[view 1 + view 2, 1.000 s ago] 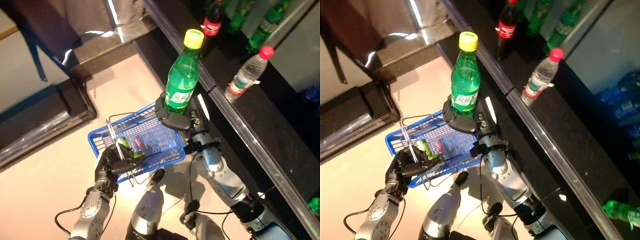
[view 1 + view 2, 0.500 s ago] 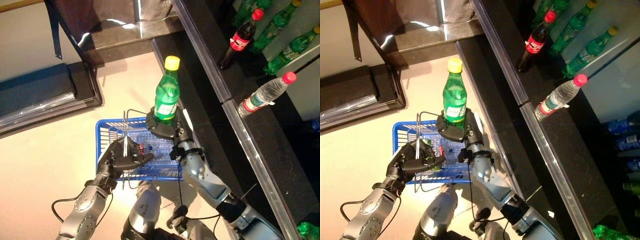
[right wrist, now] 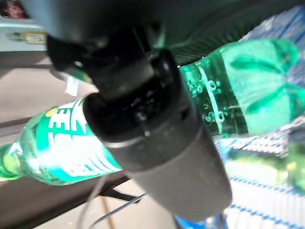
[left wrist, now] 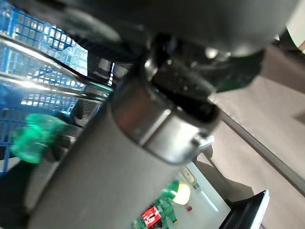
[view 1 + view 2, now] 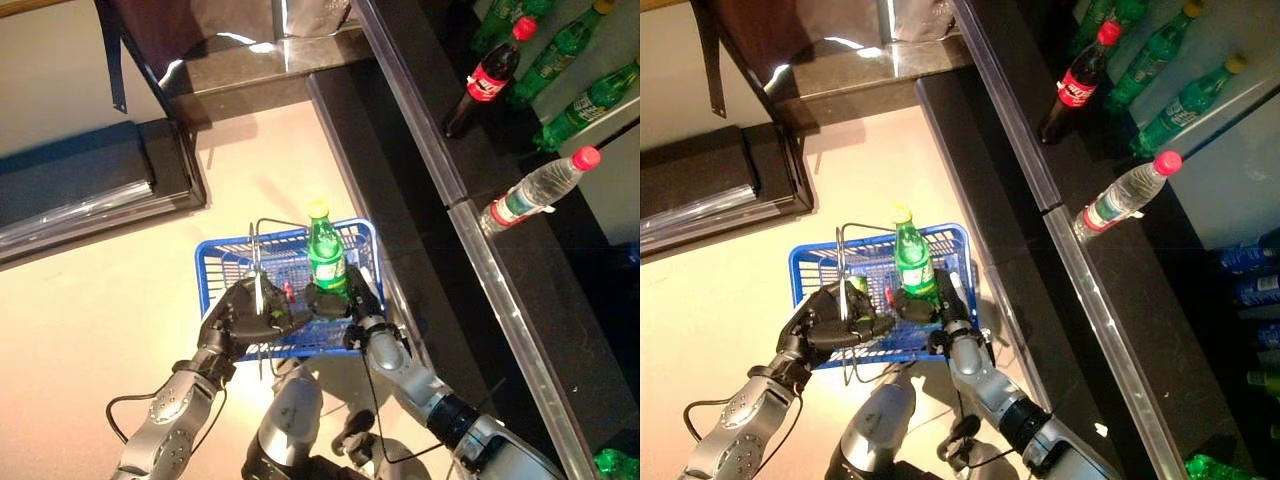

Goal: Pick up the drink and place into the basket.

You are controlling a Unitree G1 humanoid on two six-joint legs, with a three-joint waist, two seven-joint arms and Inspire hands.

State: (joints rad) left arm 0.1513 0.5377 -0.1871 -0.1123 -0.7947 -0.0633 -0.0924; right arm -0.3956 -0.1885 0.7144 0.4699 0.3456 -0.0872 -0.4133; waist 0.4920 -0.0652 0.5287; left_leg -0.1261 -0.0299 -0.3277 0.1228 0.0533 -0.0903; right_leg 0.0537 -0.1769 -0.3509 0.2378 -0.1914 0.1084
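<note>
A green drink bottle (image 5: 324, 256) with a yellow cap stands upright in my right hand (image 5: 333, 302), whose fingers curl round its lower part. The bottle's base is still above the blue basket (image 5: 228, 266), over its right side. The right wrist view shows the same bottle (image 3: 228, 95) gripped, with blue mesh behind it. My left hand (image 5: 245, 312) is shut on the basket's thin wire handles (image 5: 256, 262) and holds the basket up in front. Small items, green and red (image 5: 287, 293), lie inside the basket.
A black counter (image 5: 470, 250) runs along the right, with a raised shelf behind it. On them stand a clear water bottle with a red cap (image 5: 536, 187), a dark cola bottle (image 5: 487, 80) and green bottles (image 5: 585, 100). A dark low platform (image 5: 90, 190) lies at the left.
My right hand has lowered the green bottle towards the basket, but it is still above it. The left hand still holds the handles.
</note>
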